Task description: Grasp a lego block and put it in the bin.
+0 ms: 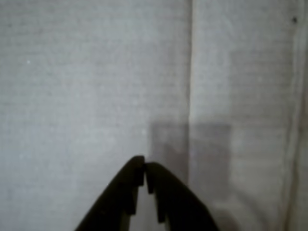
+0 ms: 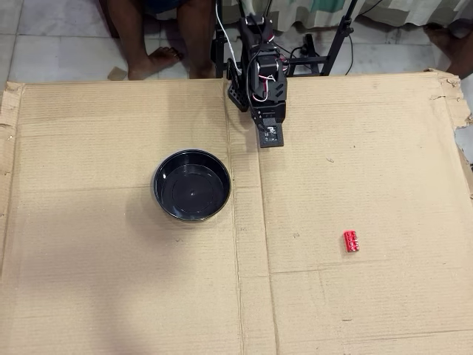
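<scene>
Lego block (image 2: 351, 241), tiny red studded plastic brick, is lying ungrasped on cardboard, well apart from round glossy black plastic bin (image 2: 165, 177), while dark two-finger gripper (image 1: 145, 169) is apparently hovering closed and empty, nothing accomplished yet.

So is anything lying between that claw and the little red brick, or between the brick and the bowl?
Nothing visible. Overhead, only bare cardboard lies between the gripper and the brick, and between the brick and the bowl.

Dark pincer (image 1: 145, 175) rising from the bottom edge, toothed tips nearly touching with nothing between them, pale corrugated worktop (image 1: 86, 86) beneath, a vertical crease (image 1: 191, 72) running down it, grey shadow right of the tips
</scene>
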`<state>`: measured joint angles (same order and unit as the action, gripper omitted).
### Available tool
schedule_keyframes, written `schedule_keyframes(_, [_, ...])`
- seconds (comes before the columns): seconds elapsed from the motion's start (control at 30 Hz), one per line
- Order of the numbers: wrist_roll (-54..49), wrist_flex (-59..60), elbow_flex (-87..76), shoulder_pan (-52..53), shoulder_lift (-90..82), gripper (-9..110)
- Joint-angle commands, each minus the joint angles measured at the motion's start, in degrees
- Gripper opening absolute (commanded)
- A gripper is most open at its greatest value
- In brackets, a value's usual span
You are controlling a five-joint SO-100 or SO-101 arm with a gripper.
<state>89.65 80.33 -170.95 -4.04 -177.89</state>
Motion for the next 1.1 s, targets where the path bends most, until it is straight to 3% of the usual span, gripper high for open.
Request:
schedule_keyframes(0.0, [0.7,0.35,6.33,-0.18,6.06,1])
schedule_keyframes(0.23, [0.7,-0.53,18.63,-0.18,19.51,1])
schedule_keyframes(0.9, [0.44,-18.63,40.34,-4.31,52.29,1])
schedule_keyframes(1.07, [0.53,-18.63,45.97,-6.5,57.39,12])
